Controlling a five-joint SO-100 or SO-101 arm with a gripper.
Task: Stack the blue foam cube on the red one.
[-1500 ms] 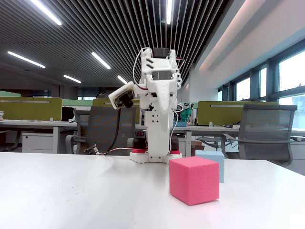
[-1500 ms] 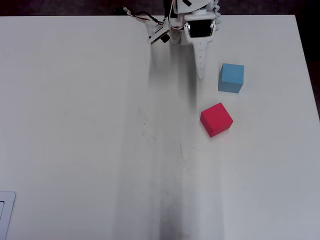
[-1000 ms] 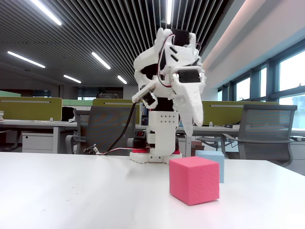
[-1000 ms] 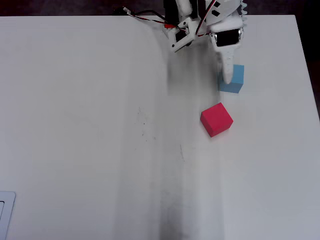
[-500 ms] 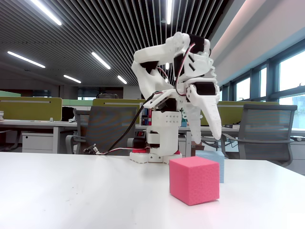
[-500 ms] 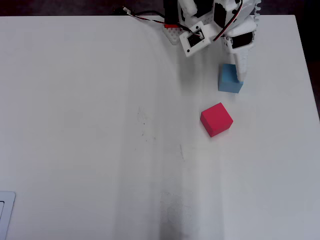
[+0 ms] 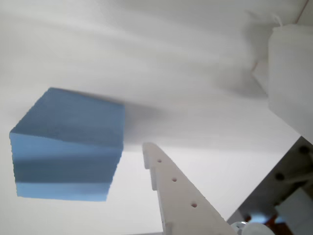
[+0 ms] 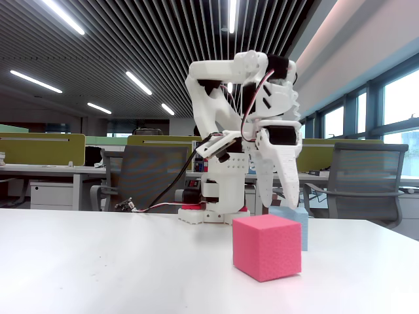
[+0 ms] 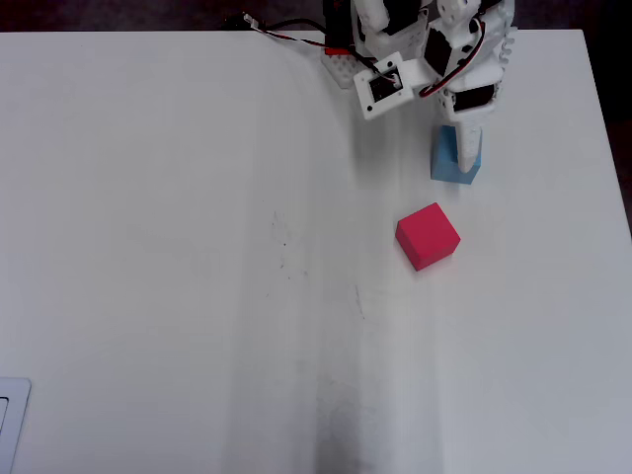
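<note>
The blue foam cube (image 9: 444, 164) sits on the white table (image 9: 148, 247) close in front of the arm's base. In the fixed view the blue cube (image 8: 289, 215) is partly hidden behind the pink-red cube (image 8: 267, 247). The pink-red cube (image 9: 428, 236) stands a short way nearer the table's middle, apart from the blue one. My gripper (image 9: 466, 148) points down right over the blue cube, with its tips (image 8: 280, 208) just above it. In the wrist view the blue cube (image 7: 66, 144) lies left of the holed finger (image 7: 171, 191), outside the gap. The jaws stand apart and hold nothing.
The white arm base (image 8: 213, 209) and its red and black cables (image 9: 286, 30) sit at the table's far edge. A flat white object (image 9: 10, 415) lies at the overhead view's lower left corner. Office chairs and desks stand behind the table.
</note>
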